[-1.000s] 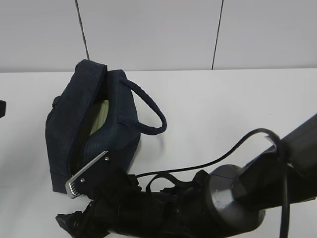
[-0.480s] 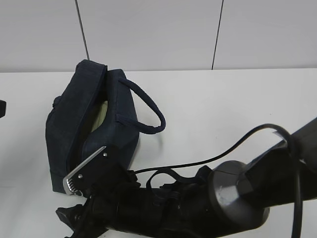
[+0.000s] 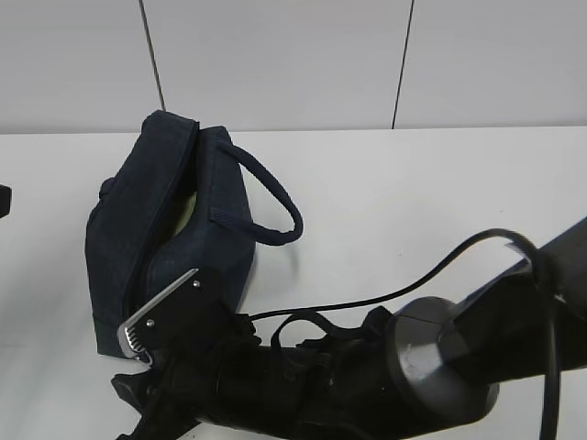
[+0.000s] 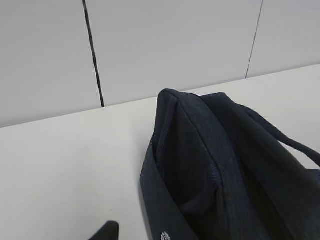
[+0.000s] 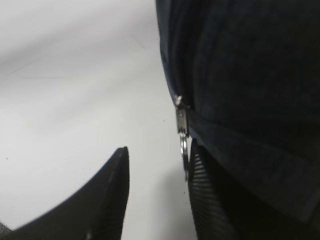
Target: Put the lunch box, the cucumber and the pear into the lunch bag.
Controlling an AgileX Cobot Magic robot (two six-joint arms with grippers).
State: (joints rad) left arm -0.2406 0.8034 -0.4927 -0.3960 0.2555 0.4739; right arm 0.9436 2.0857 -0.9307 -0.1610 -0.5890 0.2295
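We judge the lunch bag [image 3: 170, 229] soft and floppy; right gripper [image 5: 157, 195], part open, holds nothing yet, so take the ring pull [image 5: 184, 152] just beside one finger.

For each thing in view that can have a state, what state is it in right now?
lunch bag: lying on the table, top partly unzipped.
lunch box: inside the bag, a pale green sliver showing through the gap.
ring pull: hanging off the zipper slider, beside one of the right gripper's fingers.
right gripper: fingers apart on either side of the ring pull, not clamped on it.
left gripper: only one tip in view.
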